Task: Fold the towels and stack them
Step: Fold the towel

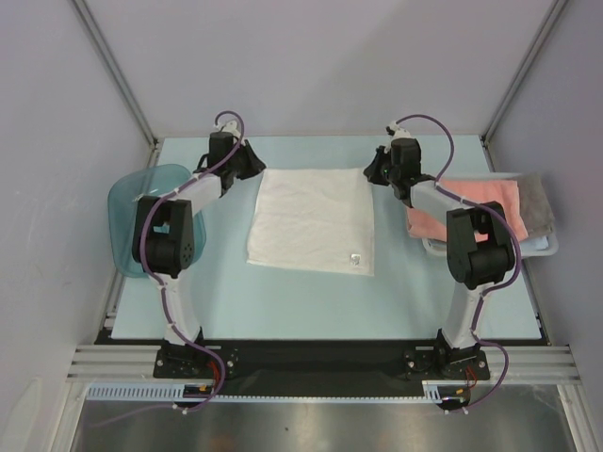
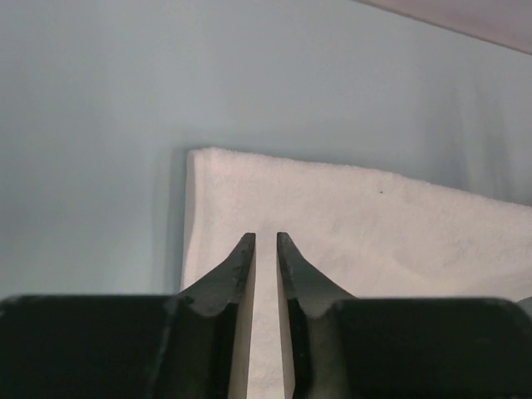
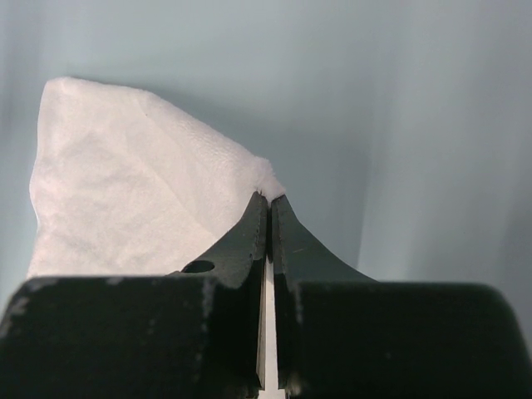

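Note:
A white towel [image 1: 312,220] lies spread on the middle of the table. My left gripper [image 1: 252,162] is at its far left corner. In the left wrist view the jaws [image 2: 264,237] stand a narrow gap apart with white towel [image 2: 357,216] filling the gap. My right gripper [image 1: 375,169] is at the far right corner. In the right wrist view it [image 3: 269,198] is shut on a pinch of the towel [image 3: 125,174], which tents up to the tips. A salmon-pink towel [image 1: 471,200], a grey towel [image 1: 535,202] and a light blue towel [image 1: 537,245] lie in a pile at the right.
A translucent blue tub [image 1: 127,212] stands at the left edge, partly behind the left arm. A white basket [image 1: 431,247] shows under the towel pile at the right. The pale blue table top [image 1: 311,301] ends at the black front rail.

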Robot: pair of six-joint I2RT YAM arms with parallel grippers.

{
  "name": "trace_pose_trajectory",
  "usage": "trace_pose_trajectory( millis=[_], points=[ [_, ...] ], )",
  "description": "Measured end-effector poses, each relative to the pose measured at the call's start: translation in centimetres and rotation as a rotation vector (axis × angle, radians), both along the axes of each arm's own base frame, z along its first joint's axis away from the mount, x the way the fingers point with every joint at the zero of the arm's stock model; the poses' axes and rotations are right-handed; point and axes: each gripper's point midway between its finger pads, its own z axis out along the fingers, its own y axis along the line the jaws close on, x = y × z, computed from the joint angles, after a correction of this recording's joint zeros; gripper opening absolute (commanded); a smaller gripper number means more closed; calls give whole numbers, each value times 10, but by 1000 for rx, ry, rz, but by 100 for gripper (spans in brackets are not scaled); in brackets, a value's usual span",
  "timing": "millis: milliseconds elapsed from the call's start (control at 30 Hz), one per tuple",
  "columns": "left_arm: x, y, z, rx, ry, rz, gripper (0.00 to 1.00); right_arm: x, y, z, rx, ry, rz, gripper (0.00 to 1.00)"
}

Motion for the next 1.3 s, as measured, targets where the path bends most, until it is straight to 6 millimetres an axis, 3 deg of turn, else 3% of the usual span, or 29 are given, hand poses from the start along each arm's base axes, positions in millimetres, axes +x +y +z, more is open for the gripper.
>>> trace_pose_trajectory(
  millis=[233,433,500,633,767,1100,1300],
  points=[
    [-15,-19,-26,-16,116,-13,9,2,2,1,0,-4,4,0],
    [-29,-35,-81,25,281,-17,8,-1,11,1,0,-5,20,0],
    [-31,-34,-94,40,322,-1,12,-2,15,2,1,-8,28,0],
    [-28,-25,-93,69,337,56,15,-5,22,2,5,-17,44,0],
    [-27,-23,-92,65,339,87,22,-22,25,-1,3,-4,62,0],
    [-38,3,-84,46,350,194,17,-86,38,19,35,-57,154,0],
    [-53,23,-50,-13,300,268,17,-116,47,19,34,-70,201,0]
  ],
)
